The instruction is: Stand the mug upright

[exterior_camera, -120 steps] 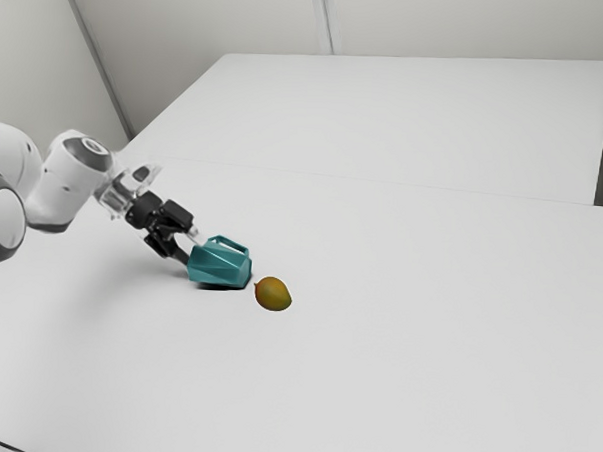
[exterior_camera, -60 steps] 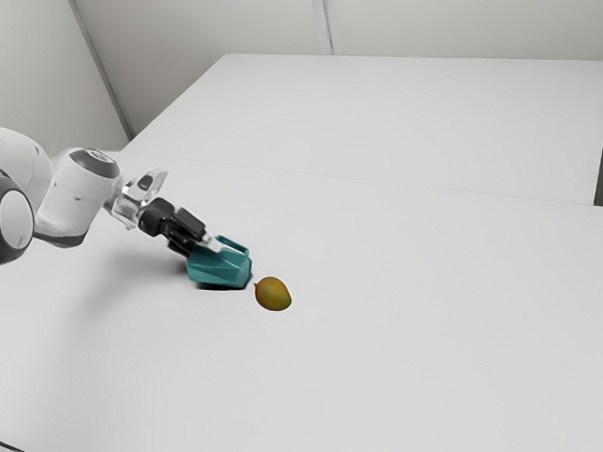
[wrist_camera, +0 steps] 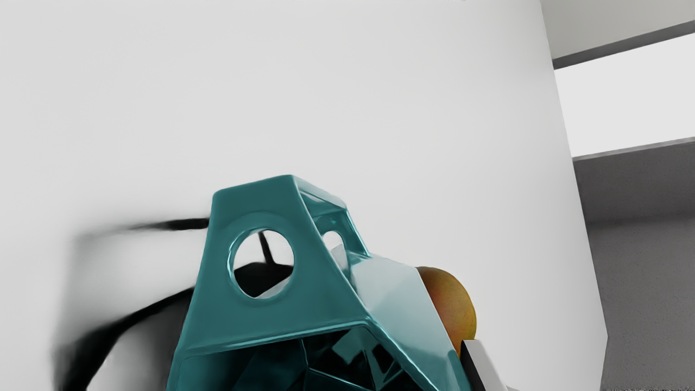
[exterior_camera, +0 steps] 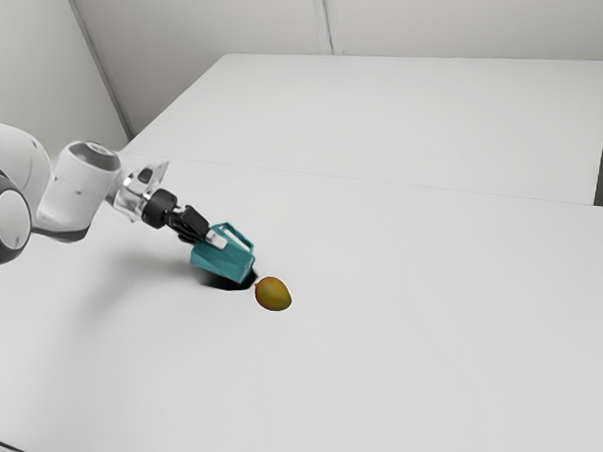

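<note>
The grip looks done: the hand (exterior_camera: 217, 240) grasps the tilted mug (exterior_camera: 226, 261), well inside the worktop (exterior_camera: 407, 321)'s far edge; uprighting remains.

I count one teal mug (exterior_camera: 230, 263), one orange-brown fruit (exterior_camera: 273, 294) and one arm (exterior_camera: 78, 188) with one end effector (exterior_camera: 217, 239)

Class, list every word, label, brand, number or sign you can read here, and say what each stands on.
There is no readable text.
Teal mug: none seen.
Orange-yellow fruit: none seen.
White table: none seen.
Robot arm: any faint mark on it is too small to read.
</note>
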